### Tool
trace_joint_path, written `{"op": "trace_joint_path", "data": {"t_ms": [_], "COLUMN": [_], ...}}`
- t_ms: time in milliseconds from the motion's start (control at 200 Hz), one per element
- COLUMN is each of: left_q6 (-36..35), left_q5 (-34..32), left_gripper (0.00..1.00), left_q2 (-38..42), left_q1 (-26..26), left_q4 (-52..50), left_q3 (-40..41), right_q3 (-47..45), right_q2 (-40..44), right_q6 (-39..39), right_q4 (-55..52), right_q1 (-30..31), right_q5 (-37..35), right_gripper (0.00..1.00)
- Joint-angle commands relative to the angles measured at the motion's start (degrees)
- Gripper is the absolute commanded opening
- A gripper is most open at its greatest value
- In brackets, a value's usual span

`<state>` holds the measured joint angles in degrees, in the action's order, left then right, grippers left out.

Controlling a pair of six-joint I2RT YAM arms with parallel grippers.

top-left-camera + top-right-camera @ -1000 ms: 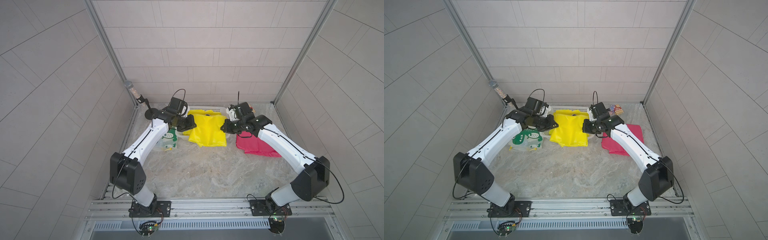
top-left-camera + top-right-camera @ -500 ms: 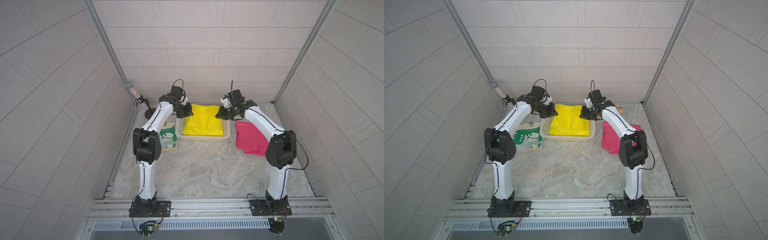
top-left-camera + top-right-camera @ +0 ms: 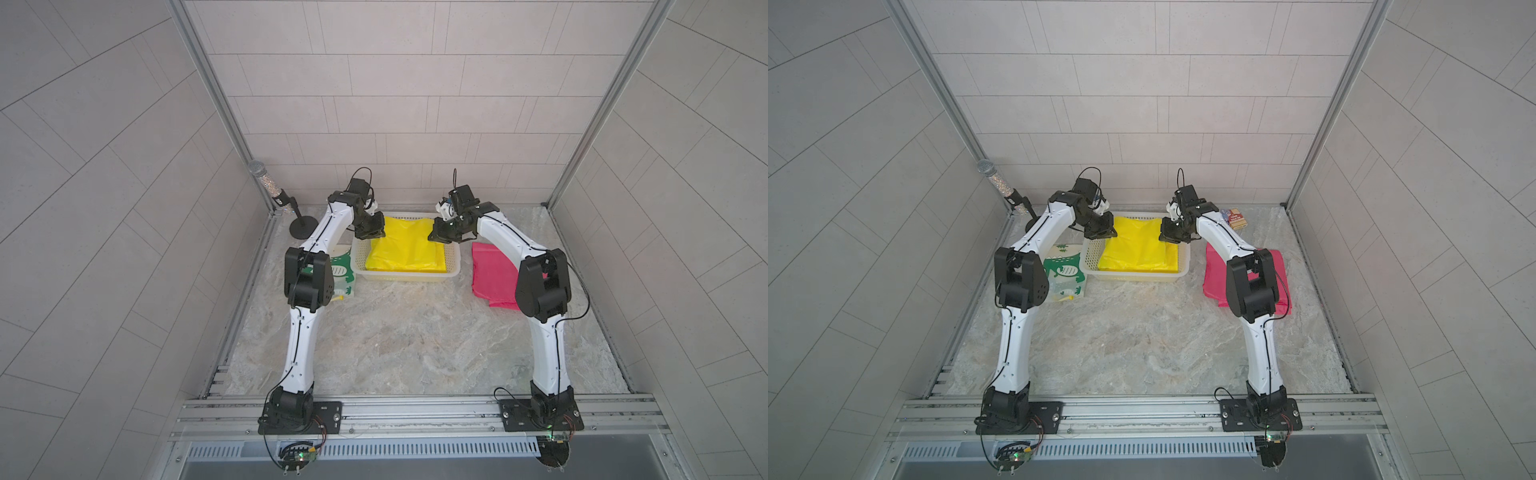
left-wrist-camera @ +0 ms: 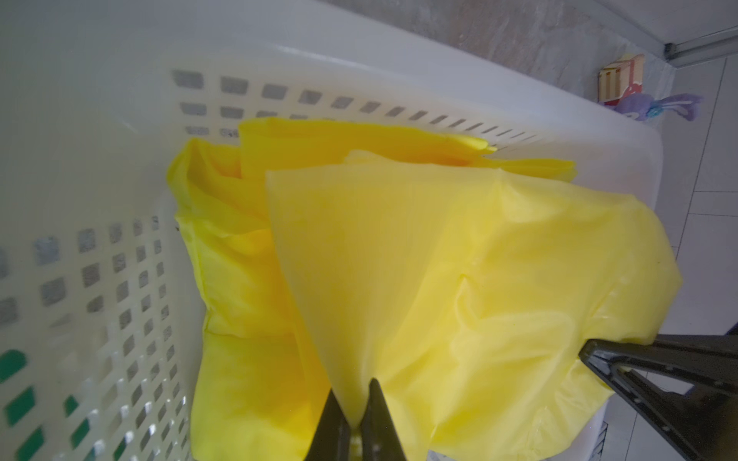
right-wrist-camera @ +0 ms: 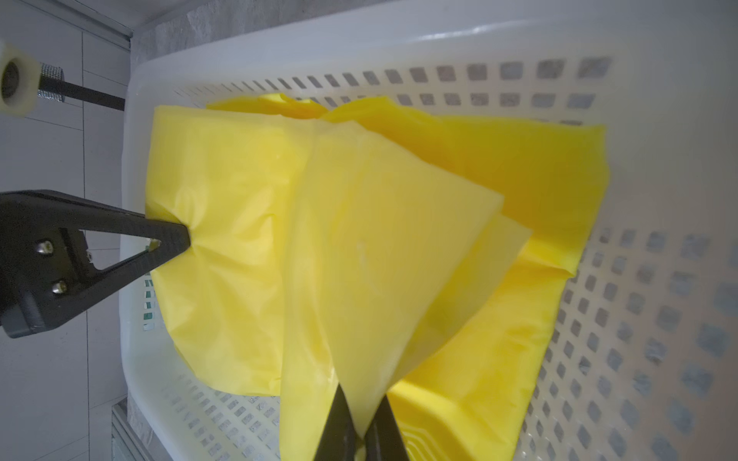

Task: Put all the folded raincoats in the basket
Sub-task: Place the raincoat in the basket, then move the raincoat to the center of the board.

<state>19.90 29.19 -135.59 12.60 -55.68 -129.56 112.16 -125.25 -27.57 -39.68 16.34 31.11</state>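
Observation:
The yellow folded raincoat [image 3: 405,249] [image 3: 1138,251] lies in the white perforated basket [image 3: 407,277] [image 3: 1133,276] at the back of the table, in both top views. My left gripper [image 3: 376,232] [image 4: 355,399] is shut on one far corner of the raincoat [image 4: 439,259], pinching a fold of it. At the other far corner my right gripper [image 3: 436,237] [image 5: 363,403] is shut on the raincoat [image 5: 359,239]. The held corners stand lifted above the basket wall [image 4: 100,279] [image 5: 639,319]; the near edge rests on the bottom.
A pink folded sheet [image 3: 494,270] lies right of the basket, partly under the right arm. A green and white bag [image 3: 340,270] lies on the left. A microphone on a stand [image 3: 270,191] is at the back left corner, a small box [image 3: 1235,218] at the back right.
Both arms have carried the yellow raincoat down into the basket. Over the last half second they have lowered the raincoat's far edge a little.

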Motion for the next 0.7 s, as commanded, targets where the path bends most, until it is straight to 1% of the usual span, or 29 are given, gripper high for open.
{"op": "trace_joint_path", "data": {"t_ms": [0, 15, 35, 100, 115, 160, 215, 225, 235, 245, 295, 340, 370, 535, 695], "left_q6": [-2.3, -2.3, -2.3, -2.4, -2.5, -2.5, -2.3, -2.4, -2.3, -2.4, -2.3, -2.3, -2.2, -1.9, -2.2], "left_q5": [-2.7, -3.0, -3.2, -3.5, -3.5, -3.6, -3.6, -3.5, -3.5, -3.4, -3.2, -3.1, -3.3, -3.5, -4.6], "left_gripper": [0.04, 0.05, 0.09, 0.4, 0.45, 0.58, 0.68, 0.71, 0.77, 0.82, 0.92, 0.95, 1.0, 1.0, 1.0], "left_q2": [-0.3, -0.3, -0.3, -0.3, -0.4, -0.2, 0.2, 0.4, 0.5, 0.6, 1.4, 2.4, 3.1, 8.8, 16.5], "left_q1": [-0.4, -0.4, -0.4, -0.3, -0.3, -0.4, -0.3, -0.3, -0.3, -0.3, -0.1, -0.1, 0.0, 0.1, 0.1], "left_q4": [-2.2, -2.2, -2.3, -2.5, -2.6, -2.8, -2.9, -2.9, -3.0, -2.9, -2.9, -3.0, -3.0, -3.5, -4.0], "left_q3": [-1.8, -1.8, -1.8, -1.9, -2.0, -2.0, -1.9, -1.9, -1.9, -2.0, -2.0, -2.1, -2.1, -2.5, -1.6], "right_q3": [0.5, 0.4, 0.3, 0.2, 0.2, 0.2, 0.2, 0.2, 0.2, 0.3, 0.5, 0.7, 0.8, 1.8, 0.6], "right_q2": [-0.7, -0.7, -0.7, -0.6, -0.6, -0.4, 0.3, 0.4, 0.6, 0.7, 1.7, 2.9, 3.7, 9.4, 16.8], "right_q6": [1.8, 1.9, 2.0, 2.1, 2.1, 2.2, 2.3, 2.3, 2.3, 2.3, 2.5, 2.6, 2.8, 3.6, 4.8], "right_q4": [-0.4, -0.4, -0.4, -0.5, -0.6, -0.8, -1.0, -1.0, -1.1, -1.2, -1.6, -1.9, -2.1, -4.7, -7.0], "right_q1": [-0.2, -0.2, -0.2, -0.2, -0.2, -0.2, -0.2, -0.2, -0.2, -0.2, -0.2, -0.2, -0.2, -0.2, -0.2], "right_q5": [0.1, 0.0, -0.1, -0.4, -0.5, -0.6, -0.9, -1.1, -1.2, -1.4, -2.0, -2.4, -2.7, -5.1, -7.7], "right_gripper": [0.0, 0.01, 0.07, 0.3, 0.35, 0.44, 0.51, 0.52, 0.52, 0.53, 0.55, 0.57, 0.57, 0.61, 0.64]}}
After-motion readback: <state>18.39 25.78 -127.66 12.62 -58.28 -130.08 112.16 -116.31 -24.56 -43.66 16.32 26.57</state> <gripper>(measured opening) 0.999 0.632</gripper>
